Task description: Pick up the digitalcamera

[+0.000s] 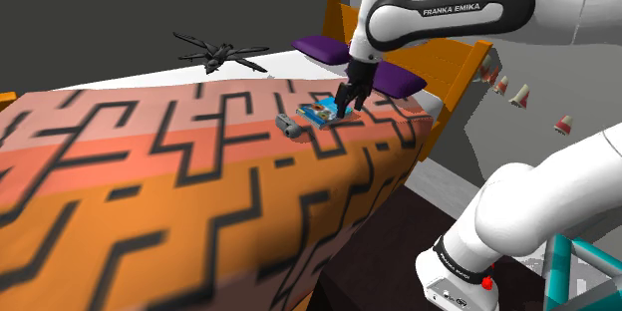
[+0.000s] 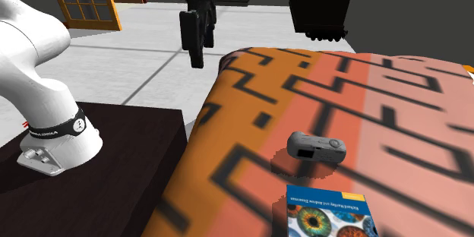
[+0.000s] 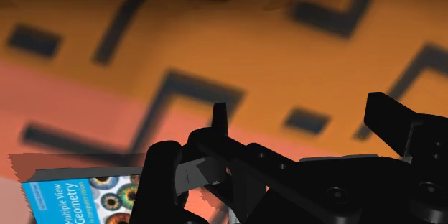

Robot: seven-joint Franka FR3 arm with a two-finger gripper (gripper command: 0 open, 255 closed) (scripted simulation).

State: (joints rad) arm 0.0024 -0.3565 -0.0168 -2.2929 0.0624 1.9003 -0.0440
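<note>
Two small things lie on the orange and pink maze-patterned cloth (image 1: 150,189), towards its far end. Going from the shoulder view's left, a black drone (image 1: 221,55) sits at the cloth's back edge. Next comes the grey camera (image 1: 289,125), lying on the cloth apart from the gripper. Near it, to the right, is a blue book (image 1: 324,112) with eyes on its cover. The gripper (image 1: 350,108) hangs off to the side of the book, fingers apart with nothing between them. Further right stands the bed's orange headboard (image 1: 468,70) with purple pillows (image 1: 321,50). In the second exterior view the camera (image 2: 317,146) lies just beyond the book (image 2: 330,213), not touching it
</note>
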